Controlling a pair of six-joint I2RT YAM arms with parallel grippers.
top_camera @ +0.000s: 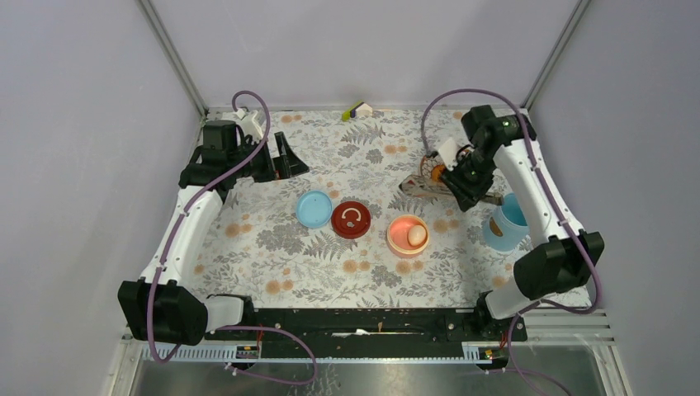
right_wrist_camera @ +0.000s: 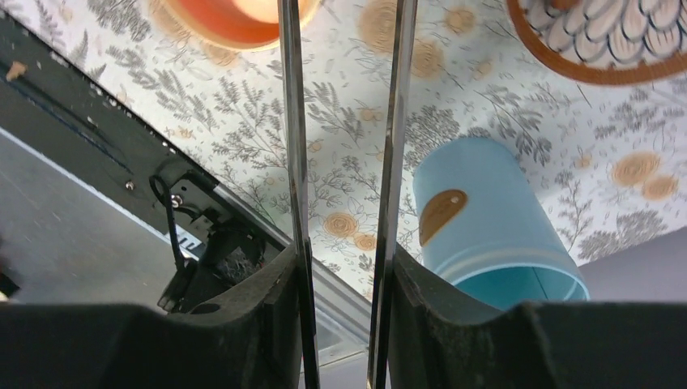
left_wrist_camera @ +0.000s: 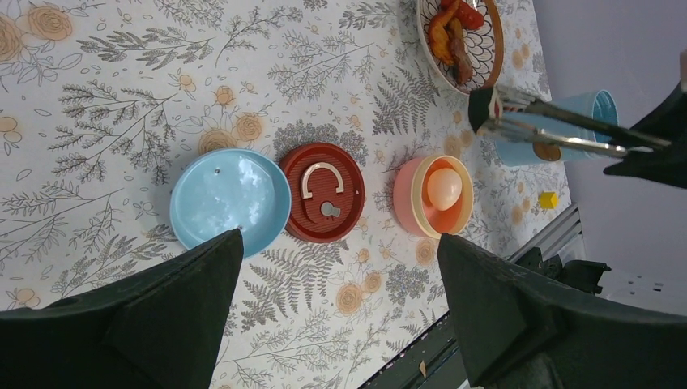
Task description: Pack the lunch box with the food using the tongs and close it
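The salmon-pink bowl (top_camera: pixel 398 240) (left_wrist_camera: pixel 407 201) stands mid-table with a white egg (top_camera: pixel 417 235) (left_wrist_camera: pixel 444 186) in it. To its left lie the light-blue disc (top_camera: pixel 314 209) (left_wrist_camera: pixel 230 200) and a dark red lid (top_camera: pixel 352 219). The light-blue shell (top_camera: pixel 505 223) (right_wrist_camera: pixel 486 219) stands upright at the right. My right gripper (top_camera: pixel 462 186) (right_wrist_camera: pixel 344 259) is shut on the tongs (top_camera: pixel 423 189) (right_wrist_camera: pixel 293 121), whose tips point left in front of the patterned dish (left_wrist_camera: pixel 494 40), which holds red-brown pieces (left_wrist_camera: pixel 454 28). Something dark sits at the tips; I cannot tell what. My left gripper (top_camera: pixel 285 157) (left_wrist_camera: pixel 339 239) is open and empty at the back left.
A small yellow piece (left_wrist_camera: pixel 548 199) lies on the cloth beyond the bowl, towards the near edge. A yellow-green object (top_camera: pixel 357 110) rests against the back wall. The black base rail (top_camera: pixel 363 322) runs along the near edge. Walls close in the left, back and right sides.
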